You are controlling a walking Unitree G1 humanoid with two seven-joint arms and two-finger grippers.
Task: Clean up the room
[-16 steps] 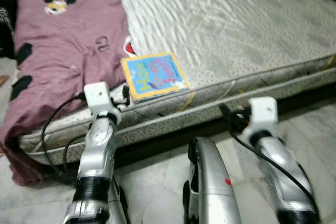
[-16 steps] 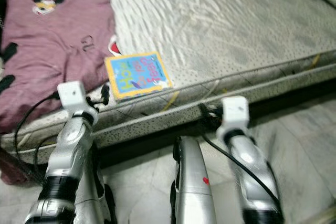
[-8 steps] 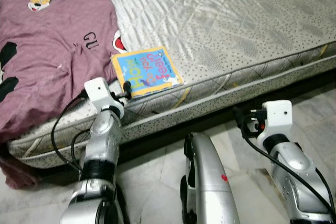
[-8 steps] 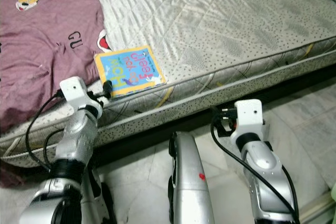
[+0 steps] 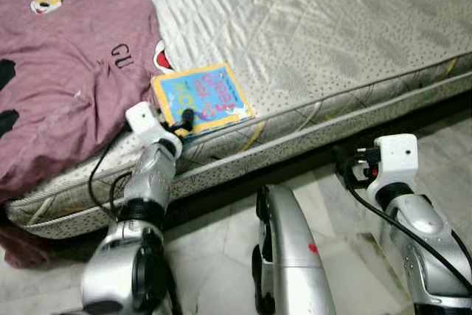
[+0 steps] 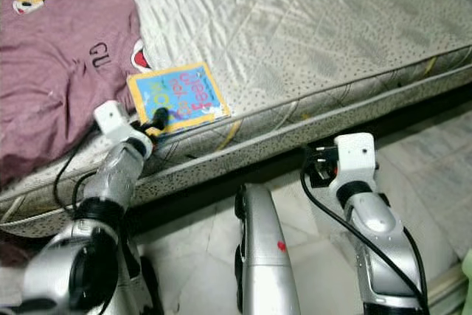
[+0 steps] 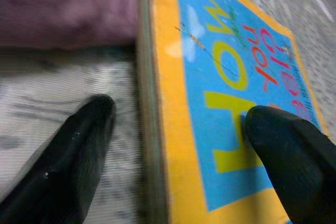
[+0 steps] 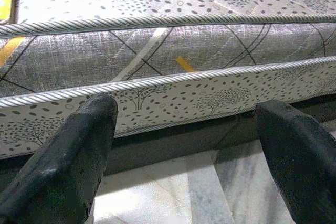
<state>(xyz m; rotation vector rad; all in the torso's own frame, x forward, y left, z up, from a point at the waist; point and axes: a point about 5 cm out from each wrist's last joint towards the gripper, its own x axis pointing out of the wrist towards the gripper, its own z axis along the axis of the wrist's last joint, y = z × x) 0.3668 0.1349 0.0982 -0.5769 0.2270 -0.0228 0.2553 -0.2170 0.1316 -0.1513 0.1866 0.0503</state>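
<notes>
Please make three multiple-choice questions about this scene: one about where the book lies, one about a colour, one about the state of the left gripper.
1. Where does the book lie?
A. on the floor
B. on the mattress, near its edge
C. under the bed

2. What colour is the cloth beside the book?
A. green
B. white
C. mauve

3. How is the left gripper?
A. open, fingers astride the book's edge
B. shut on the cloth
C. hanging by the floor

Answers: 1 B, the book rests on the quilted top; 2 C, mauve with printed figures; 3 A, one finger on each side of the edge.
</notes>
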